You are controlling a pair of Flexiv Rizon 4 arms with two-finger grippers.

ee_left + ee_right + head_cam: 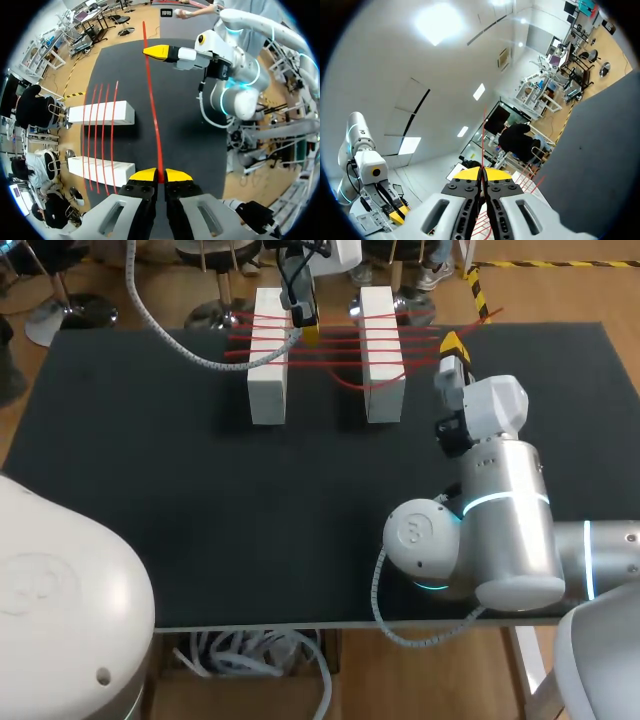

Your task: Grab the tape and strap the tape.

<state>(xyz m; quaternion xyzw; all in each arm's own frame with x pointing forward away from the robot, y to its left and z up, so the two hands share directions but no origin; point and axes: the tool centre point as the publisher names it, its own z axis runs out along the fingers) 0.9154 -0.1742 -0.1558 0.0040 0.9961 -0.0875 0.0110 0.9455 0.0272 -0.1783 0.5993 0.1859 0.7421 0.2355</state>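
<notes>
- Fingers of the left gripper [160, 176] pinch the red tape [152, 100]; the right gripper [483, 175] clamps it too.
- Tape spans the left block [268, 360] and right block [381, 350], far side; I judge it needs keeping taut, strands parallel.

Head camera: fixed high behind me, looking down on the whole black table [150, 490]. Left wrist camera: at the far edge, looking back across the table to my right arm [235, 95]. Right wrist camera: tilted ceilingward. All three share the red tape [152, 100].
</notes>
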